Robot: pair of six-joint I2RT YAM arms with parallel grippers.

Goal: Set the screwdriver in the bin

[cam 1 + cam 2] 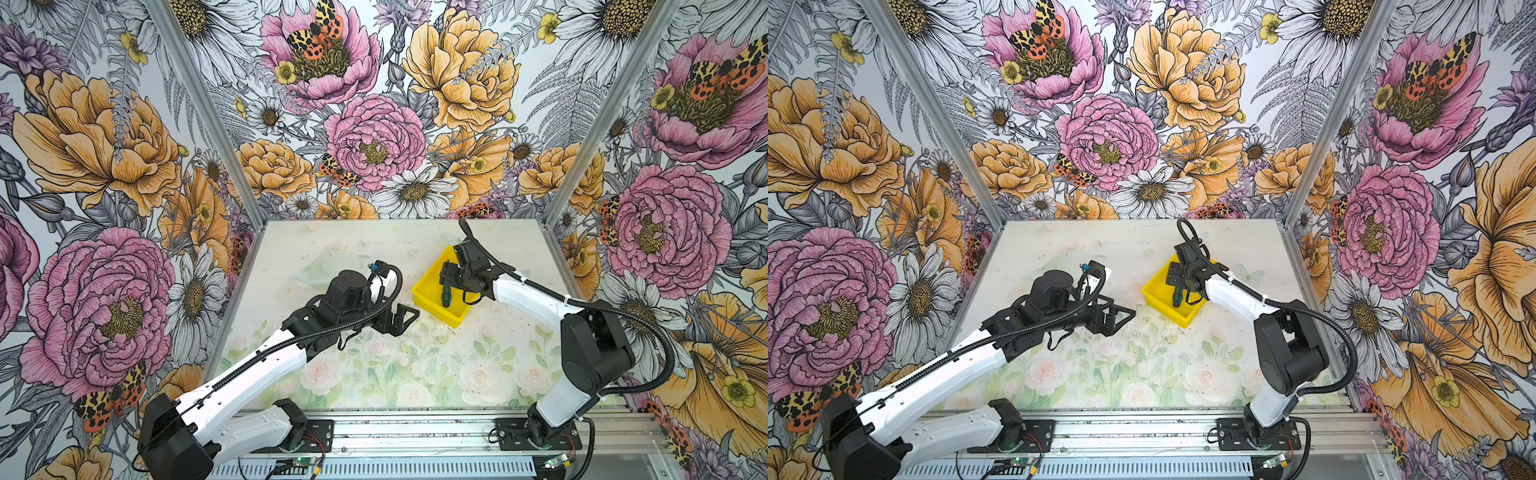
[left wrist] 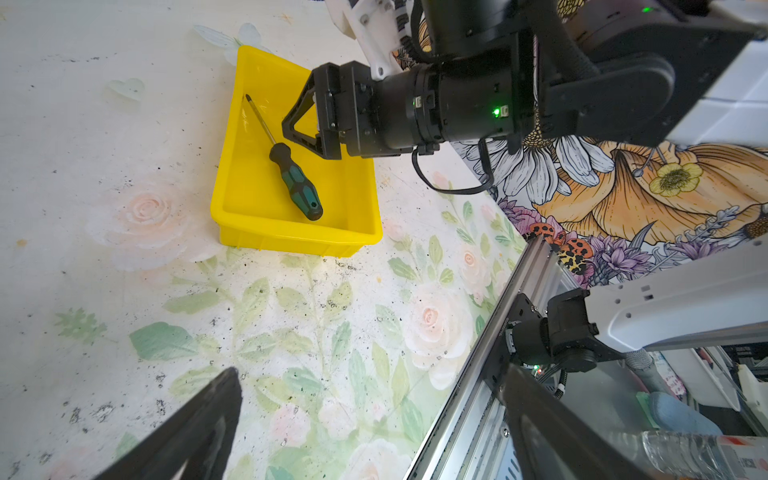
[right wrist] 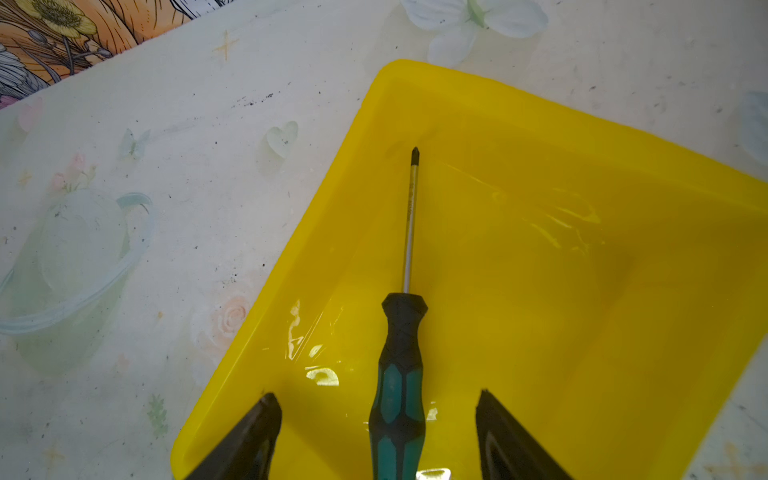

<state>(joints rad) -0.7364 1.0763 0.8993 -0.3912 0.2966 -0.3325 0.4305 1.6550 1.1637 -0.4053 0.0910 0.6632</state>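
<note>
Floral surface (image 1: 374, 249): screwdriver (image 2: 296, 183) lies flat in bin (image 2: 291, 243), release looks done.
Right gripper (image 3: 377, 392) open, jaws clear either side of it; next: retract straight up, no snag.

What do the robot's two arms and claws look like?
The left arm and right arm have white shells with black joints and bases. A ribbed black hose runs along each. The left claw and right claw are black, each with two hollow triangular fingers. A small green light glows on the right wrist.

Floral walls (image 1: 374, 124), pale rose-printed tabletop (image 1: 374, 374)
</note>
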